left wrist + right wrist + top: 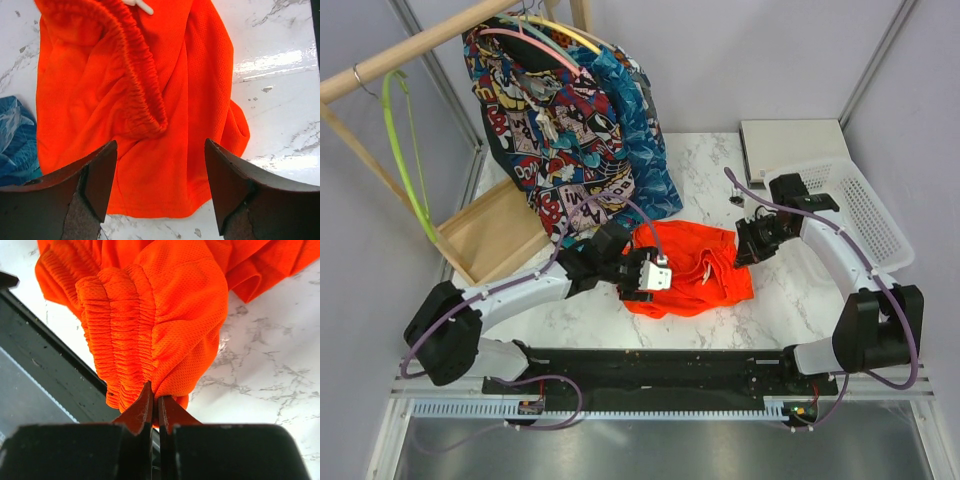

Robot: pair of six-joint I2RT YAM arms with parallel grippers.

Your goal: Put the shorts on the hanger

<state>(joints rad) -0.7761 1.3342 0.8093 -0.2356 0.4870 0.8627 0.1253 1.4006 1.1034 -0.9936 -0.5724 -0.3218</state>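
Top view: my right gripper [745, 250] pinches right side of shorts [698, 268]. My left gripper [658, 278] sits over their left side. Shorts lie crumpled mid-worktop [780, 300], toward near edge. Hanger [404, 150] hangs on wooden rail [410, 50] above left edge, well apart from shorts.

Left wrist: left gripper [160, 150] spread wide, nothing between fingers [100, 175], orange shorts [150, 75] below. Blue garment [17, 140] just beside them.

Right wrist: right gripper [155, 402] clamped tight on bunched elastic waistband [120, 325] of shorts [185, 305].
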